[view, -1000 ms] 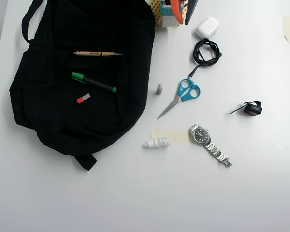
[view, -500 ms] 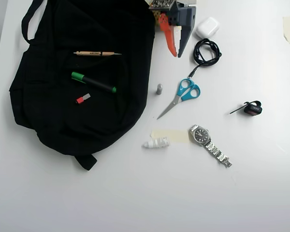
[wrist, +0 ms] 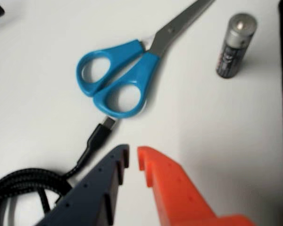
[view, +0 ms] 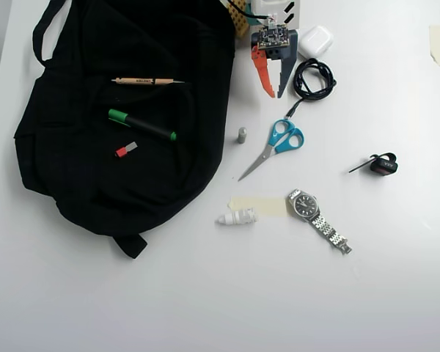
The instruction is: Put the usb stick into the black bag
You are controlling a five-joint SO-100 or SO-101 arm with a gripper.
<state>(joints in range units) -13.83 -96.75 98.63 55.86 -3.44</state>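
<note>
In the overhead view the usb stick (view: 126, 149), red with a silver end, lies on top of the black bag (view: 73, 176), which fills the left of the table. A green marker (view: 141, 125) and a wooden pencil (view: 147, 81) lie on the bag above it. My gripper (view: 275, 94) is at the top centre, right of the bag and far from the stick. Its orange and dark blue jaws are almost closed and hold nothing. In the wrist view the gripper (wrist: 133, 153) hovers over bare table just short of the scissors (wrist: 122, 80). The stick is not in that view.
Blue-handled scissors (view: 275, 147), a grey battery (view: 242, 135) (wrist: 236, 44) and a coiled black cable (view: 314, 77) (wrist: 33, 186) lie near the gripper. A white case (view: 314, 42), a black-and-red clip (view: 381, 164), a watch (view: 315, 216) and tape (view: 257, 205) lie farther off.
</note>
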